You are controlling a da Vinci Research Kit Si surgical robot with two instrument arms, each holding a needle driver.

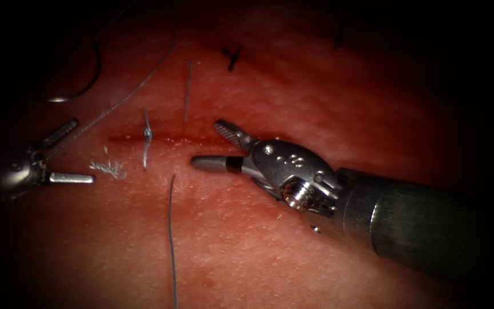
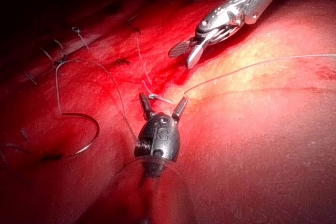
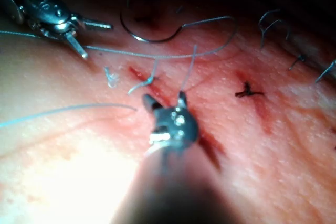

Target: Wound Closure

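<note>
Tissue [image 1: 327, 86] carries the cut [image 1: 167, 138], a dark line running from nine toward three o'clock through the middle of the endoscope view, with one knotted stitch [image 1: 147, 134] tied across it. The curved needle [image 1: 90, 68] lies loose on the surface at about ten o'clock from that knot, on the left of the cut, not in the tissue and held by neither tool; its thread [image 1: 138, 86] trails from it down past the left claw.

The left claw [image 1: 64, 154] sits at nine o'clock from the knot, jaws spread apart; the thread passes between them, but I cannot tell that they pinch it, so I judge it empty. The right claw [image 1: 215, 146] hovers at three o'clock from the knot, just over the cut, jaws wide apart and holding nothing. A loose strand [image 1: 171, 229] lies at six o'clock.

My judgement: one stitch is finished and the tools are between stitches. The next move calls for regaining the needle, gripped well back along its curve, and squaring it to the cut's open stretch.
</note>
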